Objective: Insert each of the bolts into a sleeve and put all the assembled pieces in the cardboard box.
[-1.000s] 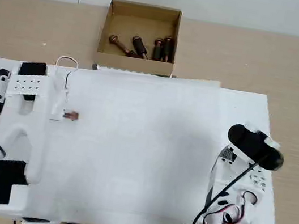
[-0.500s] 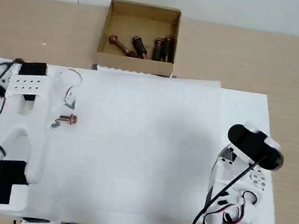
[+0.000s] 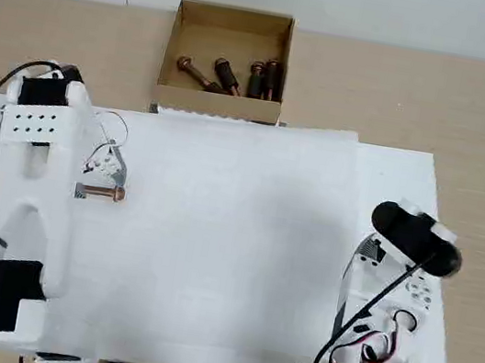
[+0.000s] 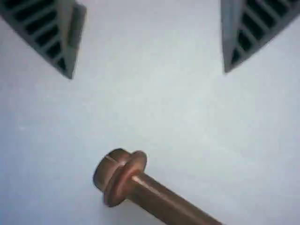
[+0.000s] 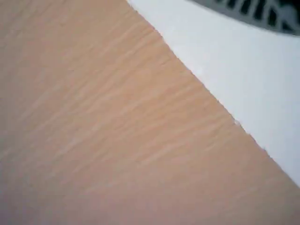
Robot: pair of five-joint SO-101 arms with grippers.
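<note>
Already four pieces (image 3: 226, 74) in cardboard box (image 3: 218, 103); bolt (image 3: 106, 192) outside.

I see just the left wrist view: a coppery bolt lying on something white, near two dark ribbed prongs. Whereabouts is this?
Observer: The bolt lies on a white sheet, at its left side, by the left arm.
Operator: Anywhere to put it?
Observer: A cardboard box sits on the wooden table beyond the sheet, with several brown pieces inside.
Operator: Is there another arm?
Observer: Yes, the right arm is folded at the sheet's right side.
</note>
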